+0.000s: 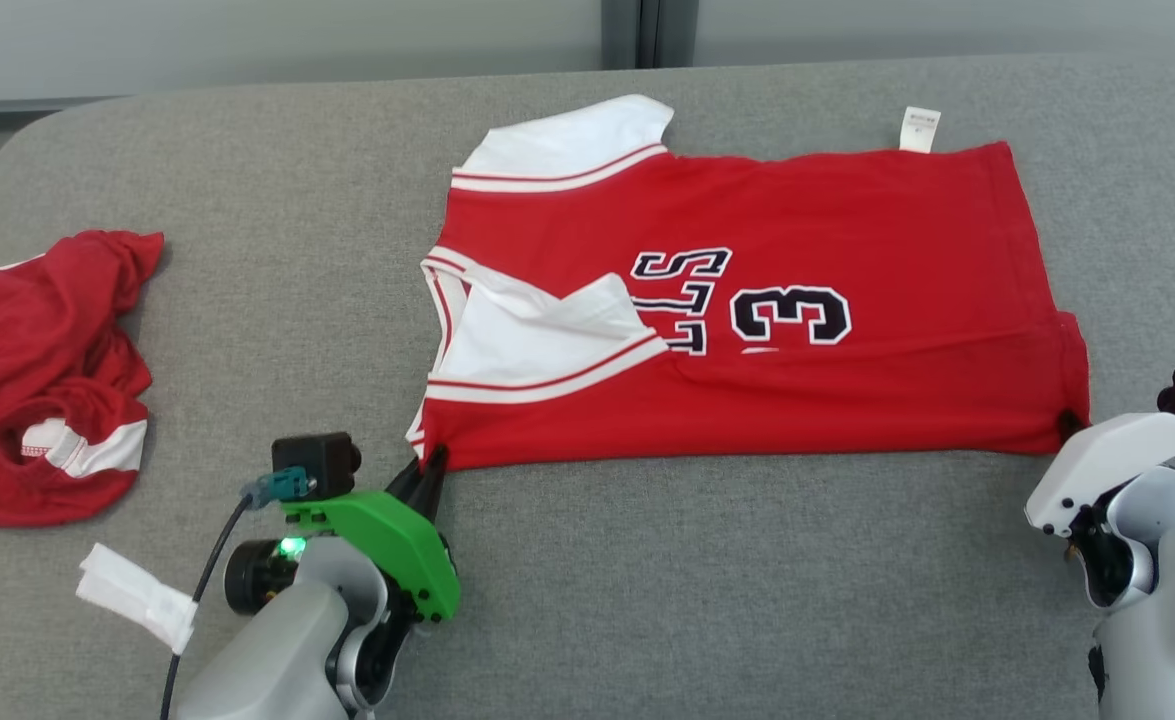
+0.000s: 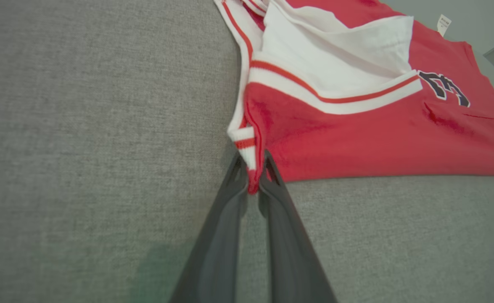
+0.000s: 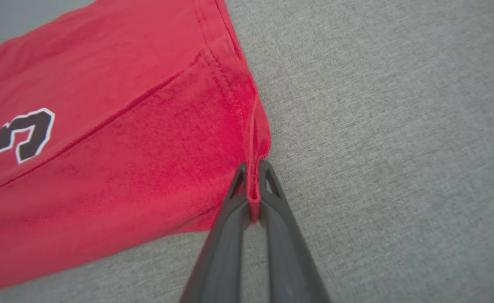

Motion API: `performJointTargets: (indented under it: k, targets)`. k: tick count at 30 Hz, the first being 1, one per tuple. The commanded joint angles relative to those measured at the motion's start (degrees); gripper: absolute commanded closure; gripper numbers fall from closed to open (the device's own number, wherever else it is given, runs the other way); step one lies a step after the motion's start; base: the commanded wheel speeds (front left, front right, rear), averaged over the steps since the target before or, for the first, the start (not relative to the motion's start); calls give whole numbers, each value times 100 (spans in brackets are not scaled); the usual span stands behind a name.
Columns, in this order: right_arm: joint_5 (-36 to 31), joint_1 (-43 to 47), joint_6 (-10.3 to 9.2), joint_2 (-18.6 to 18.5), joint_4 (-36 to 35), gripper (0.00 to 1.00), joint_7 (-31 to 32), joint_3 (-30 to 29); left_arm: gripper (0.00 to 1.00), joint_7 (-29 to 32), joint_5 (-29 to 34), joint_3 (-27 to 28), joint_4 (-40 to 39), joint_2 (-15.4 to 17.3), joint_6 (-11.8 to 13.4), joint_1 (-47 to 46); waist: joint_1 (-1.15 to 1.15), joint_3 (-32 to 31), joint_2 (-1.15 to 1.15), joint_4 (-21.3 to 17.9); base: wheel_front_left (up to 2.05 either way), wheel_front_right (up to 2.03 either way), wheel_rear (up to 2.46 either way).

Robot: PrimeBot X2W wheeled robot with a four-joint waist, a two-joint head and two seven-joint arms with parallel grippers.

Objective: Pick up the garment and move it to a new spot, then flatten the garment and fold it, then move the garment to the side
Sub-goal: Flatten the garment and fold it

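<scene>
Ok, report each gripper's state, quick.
Left gripper: closed, fingers pinching the trimmed near corner of the jersey.
Right gripper: closed, pinching the jersey's near hem corner.

Grey fabric surface (image 1: 647,600), spread red jersey (image 1: 847,400), crumpled red garment (image 1: 37,350), white scrap (image 1: 137,597)

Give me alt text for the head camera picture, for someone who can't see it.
A red jersey with white sleeves and a number 3 lies spread on a grey fabric surface, its two near corners pinched by the left gripper and the right gripper. A crumpled red garment lies apart to its left.
</scene>
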Motion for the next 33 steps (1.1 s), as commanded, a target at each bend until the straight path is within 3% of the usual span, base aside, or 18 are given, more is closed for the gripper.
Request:
performJointTargets:
  k: [1,8,15,16,17,18,25,33]
  targets:
    - [45,159,-16,-34,-124,100,69,-19,100,-27,-32,50,-98,165,67,205,0,-148,0,27,0,0,0]
    - [182,841,-17,-45,-812,100,660,-142,100,160,-217,56,-1174,561,458,1114,0,-303,0,106,0,0,0]
    - [406,1445,-17,-42,-1305,100,1053,-133,100,328,-308,85,-2060,795,1030,1738,0,-360,0,94,0,0,0]
    - [446,1472,-17,-46,-1355,100,1066,-141,90,362,-358,103,-2130,798,1088,1795,0,-364,0,87,0,0,0]
    - [474,1524,-17,-49,-1386,69,1079,-139,33,387,-362,96,-2218,823,1150,1844,0,-368,0,76,0,0,0]
    - [485,1576,-17,-45,-1386,2,1124,-138,0,394,-353,104,-2284,848,1197,1864,0,-370,0,67,0,0,0]
    - [384,1449,-14,-28,-1669,0,1007,-195,0,524,-365,183,-2784,1044,1470,1865,0,-383,0,19,0,0,0]
    - [202,860,-14,-27,-2125,0,1291,-22,0,818,-137,297,-2939,1356,1480,1067,0,-336,0,-7,0,0,0]
